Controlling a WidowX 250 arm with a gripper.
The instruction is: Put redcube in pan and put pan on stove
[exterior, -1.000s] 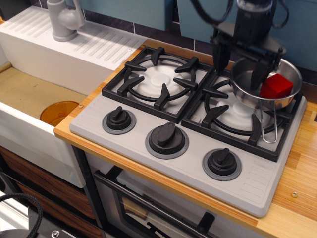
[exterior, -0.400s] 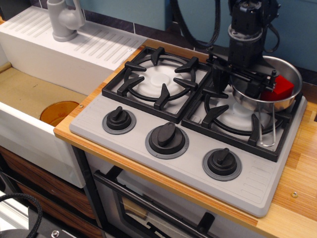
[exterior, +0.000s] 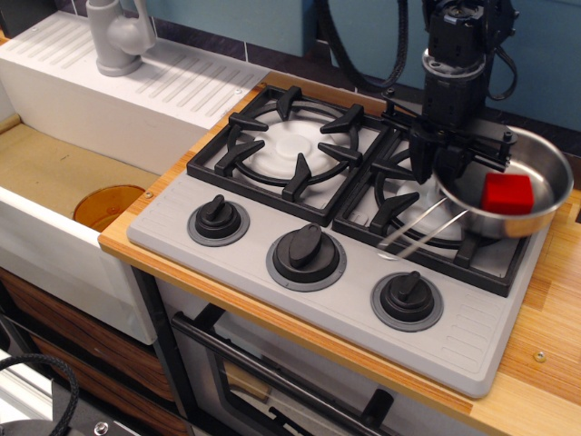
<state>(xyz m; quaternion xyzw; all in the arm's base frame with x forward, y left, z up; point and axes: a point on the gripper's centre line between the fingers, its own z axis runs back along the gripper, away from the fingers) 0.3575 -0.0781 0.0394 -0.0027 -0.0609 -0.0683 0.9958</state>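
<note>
Currently the small bright-red block (exterior: pixel 507 193) lies inside the round shiny stainless-steel pan (exterior: pixel 536 211) over the right burner of the light grey two-burner stove (exterior: pixel 272 232). The hand (exterior: pixel 445 168) clamps the pan's left rim. Judged light, rigid, slippery; grip the rim firmly.

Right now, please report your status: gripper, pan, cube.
Gripper at pan left rim, jaw state unclear. Redcube inside pan. Pan over right burner of stove. Nothing blocking.

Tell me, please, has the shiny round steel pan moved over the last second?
Yes. The pan has shifted right against the right-hand black grate, and its wire handle has swung from pointing frontward to pointing left.
</note>
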